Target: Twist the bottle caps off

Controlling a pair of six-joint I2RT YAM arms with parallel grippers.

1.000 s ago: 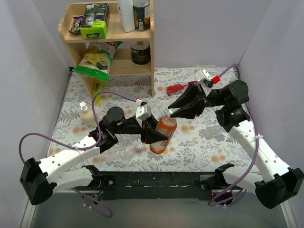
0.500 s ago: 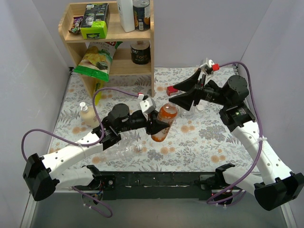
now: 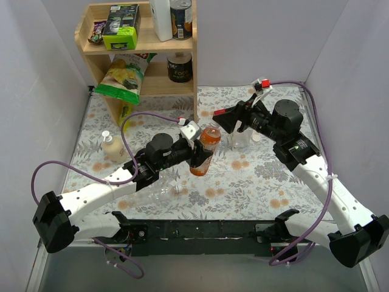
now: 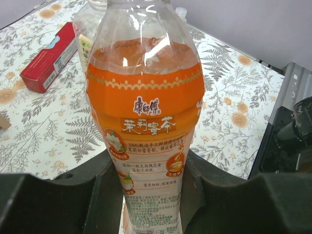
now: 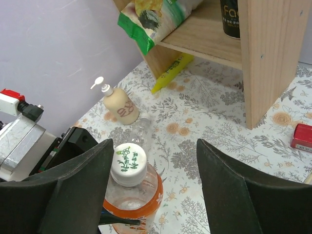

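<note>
Cap (image 5: 128, 164) tops the orange bottle (image 3: 203, 153), held tilted over mid-table by the left claw (image 3: 196, 159), clamped round its body. Right claw (image 5: 153, 168) gapes wide, empty, one finger just beside the cap, the other well apart. Shelf (image 3: 195, 91) post stands near behind.

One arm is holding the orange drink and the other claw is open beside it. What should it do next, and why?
Probably shift the right gripper over the cap so the cap sits midway in its open jaws, ready to close. The left gripper clamps the orange bottle, the cap is still on, and in the right wrist view it lies near one side, not centred.
</note>
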